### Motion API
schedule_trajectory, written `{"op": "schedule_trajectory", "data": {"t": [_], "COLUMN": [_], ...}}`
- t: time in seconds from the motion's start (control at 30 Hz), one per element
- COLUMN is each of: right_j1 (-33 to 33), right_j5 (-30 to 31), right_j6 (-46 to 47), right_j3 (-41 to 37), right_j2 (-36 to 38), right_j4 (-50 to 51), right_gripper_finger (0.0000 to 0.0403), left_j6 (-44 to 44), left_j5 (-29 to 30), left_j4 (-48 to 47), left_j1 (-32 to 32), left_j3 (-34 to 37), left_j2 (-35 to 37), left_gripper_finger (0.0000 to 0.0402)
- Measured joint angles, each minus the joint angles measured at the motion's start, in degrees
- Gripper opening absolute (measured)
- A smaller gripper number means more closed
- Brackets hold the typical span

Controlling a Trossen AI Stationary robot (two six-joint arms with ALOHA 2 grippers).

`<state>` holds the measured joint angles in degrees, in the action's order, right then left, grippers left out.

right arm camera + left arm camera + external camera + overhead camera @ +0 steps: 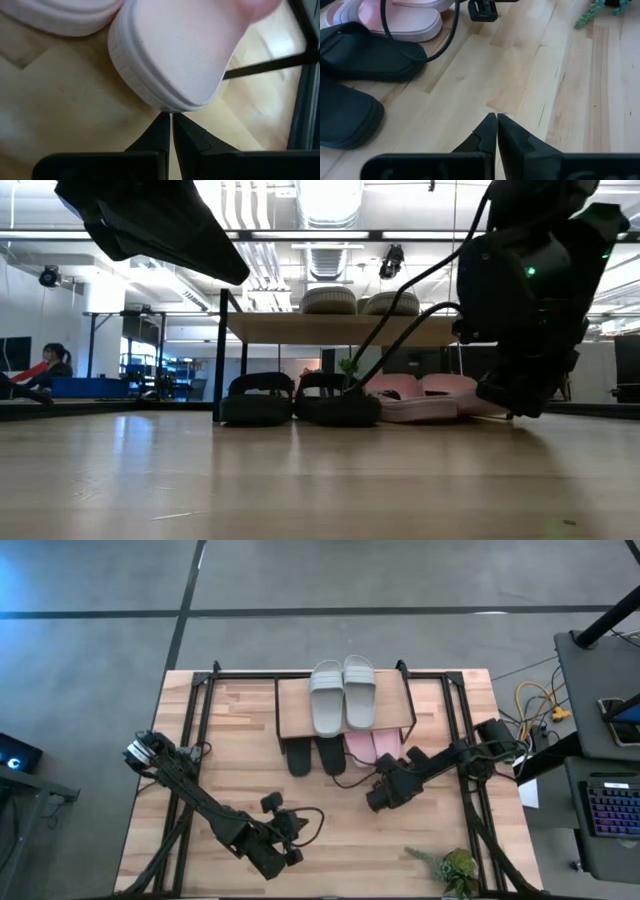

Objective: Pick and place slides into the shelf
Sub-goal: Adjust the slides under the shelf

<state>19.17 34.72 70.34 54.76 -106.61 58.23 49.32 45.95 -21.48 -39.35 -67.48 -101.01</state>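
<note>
The shelf [295, 710] stands at the table's far middle, with the pale grey-green pair [343, 693] on its plank. Under it the black pair [315, 756] and the pink pair [373, 748] lie soles down on the table, heels toward the near edge. My right gripper [384, 788] is shut just in front of a pink slide's heel [175, 60]. My left gripper [496, 118] is shut and hovers over bare wood near the table's near edge, in front of the black slides [355, 75]. My right gripper's shut fingertips [161, 122] stand right at the sole edge of the pink slide's heel [167, 106], coming from the near side and slanting down. Whether they touch it I cannot tell. The slide lies flat on the table.
A large black metal frame [200, 710] borders the table. A green plant sprig [452, 866] lies near the near right corner. A black cable [452, 35] loops over the black slide. Bare wood stretches between the two grippers.
</note>
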Motion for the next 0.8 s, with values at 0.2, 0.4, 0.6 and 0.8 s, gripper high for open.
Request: {"op": "schedule_trajectory", "data": {"t": [0.2, 0.4, 0.6, 0.8], "right_j1": [-0.8, 2.01, 7.65, 11.14], "right_j5": [2.22, -1.29, -1.9, -1.55], "right_j6": [-5.75, 2.82, 6.87, 18.4], "right_j3": [-0.04, 1.69, 7.3, 12.73], "right_j2": [-0.01, 0.03, 0.1, 0.31], "right_j4": [-0.19, -0.22, -0.23, -0.35], "right_gripper_finger": [0.0013, 0.0013, 0.0013, 0.0013], "left_j6": [-0.09, -0.12, -0.09, 17.17], "left_j5": [0.0, 0.0, -0.02, -0.07], "left_j4": [-0.01, -0.02, -0.08, -13.59], "left_j1": [0.0, 0.0, 0.0, 0.0], "left_j3": [0.0, 0.0, 0.19, 0.24], "left_j2": [0.0, 0.0, 0.0, 0.0], "left_gripper_finger": [0.0, 0.0, 0.0, 0.0]}}
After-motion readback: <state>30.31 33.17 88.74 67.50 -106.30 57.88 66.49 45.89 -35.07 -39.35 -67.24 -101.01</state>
